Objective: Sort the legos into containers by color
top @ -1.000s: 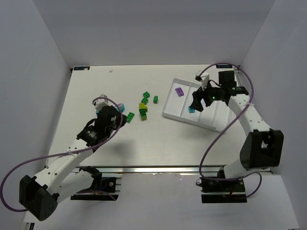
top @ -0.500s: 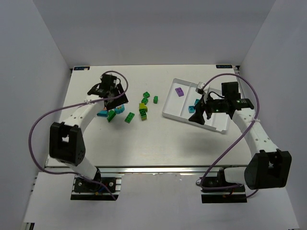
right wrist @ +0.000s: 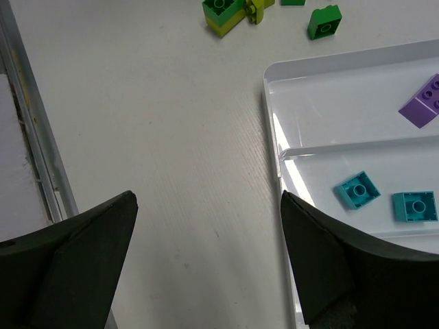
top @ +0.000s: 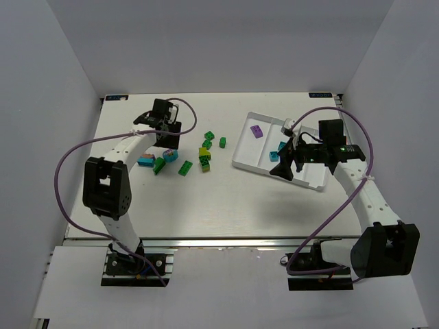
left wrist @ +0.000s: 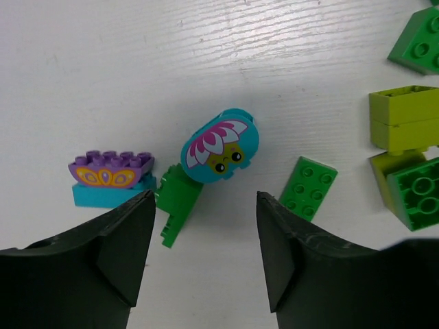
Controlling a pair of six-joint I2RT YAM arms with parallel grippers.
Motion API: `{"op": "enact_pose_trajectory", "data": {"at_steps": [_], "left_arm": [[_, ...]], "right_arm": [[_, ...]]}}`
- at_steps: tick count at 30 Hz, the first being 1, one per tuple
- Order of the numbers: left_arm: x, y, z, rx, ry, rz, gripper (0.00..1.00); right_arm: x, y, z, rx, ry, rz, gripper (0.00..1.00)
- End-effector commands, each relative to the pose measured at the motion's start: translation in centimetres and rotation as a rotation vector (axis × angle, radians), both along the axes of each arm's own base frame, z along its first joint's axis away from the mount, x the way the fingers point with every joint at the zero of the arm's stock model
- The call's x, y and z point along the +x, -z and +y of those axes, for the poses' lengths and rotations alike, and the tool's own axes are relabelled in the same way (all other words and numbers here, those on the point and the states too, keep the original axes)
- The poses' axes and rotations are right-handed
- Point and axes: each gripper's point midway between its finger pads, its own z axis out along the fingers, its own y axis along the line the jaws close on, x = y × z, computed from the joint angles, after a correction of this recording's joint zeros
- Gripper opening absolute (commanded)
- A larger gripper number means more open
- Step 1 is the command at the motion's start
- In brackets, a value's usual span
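Note:
Loose legos lie left of the white tray (top: pixel 241 163). Among them are a round teal piece with a flower face (left wrist: pixel 219 145) resting on a green piece (left wrist: pixel 180 202), a purple brick on a teal one (left wrist: pixel 110 177), a green brick (left wrist: pixel 309 187) and a yellow-green stack (left wrist: pixel 403 116). My left gripper (left wrist: pixel 206 195) hangs open just short of the round teal piece and holds nothing. In the tray, a purple brick (right wrist: pixel 424 103) lies in the left compartment. Two teal bricks (right wrist: pixel 357 189) lie in the middle one. My right gripper (right wrist: pixel 208 195) is open and empty over the table, beside the tray's near-left rim (right wrist: pixel 274 123).
More green bricks (top: pixel 209 136) lie between the pile and the tray, and one green brick (top: pixel 185 167) sits nearer the front. A metal rail (right wrist: pixel 31 137) runs along the table's near edge. White walls enclose the table on three sides.
My left gripper has opened and its arm has swung to the far-left part of the table, over the teal and green pieces. The right gripper has drawn back from the tray's middle compartment.

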Motion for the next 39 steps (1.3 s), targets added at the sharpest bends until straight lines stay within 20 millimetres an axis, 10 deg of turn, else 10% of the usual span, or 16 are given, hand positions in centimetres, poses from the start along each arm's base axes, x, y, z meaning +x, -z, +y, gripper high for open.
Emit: {"op": "enact_pose_trajectory", "data": {"at_steps": [1,28,39], "left_arm": [[1.8,-0.3,-0.1,0.075,0.166,-0.03,0.7],[2.2,7.4,-1.1,0.105,0.344,0.135,0.59],[1.6,7.6,-1.0,0.088,0.299,0.137,0.64]], "right_arm": [[0.3,-0.4,0.2,0.018,-0.007,-0.012,0.89],[1.8,-0.2,-1.1,-0.012,0.045,0.005,0.89],[1.9,-0.4,-1.3,-0.004,0.052,0.006,0.9]]}}
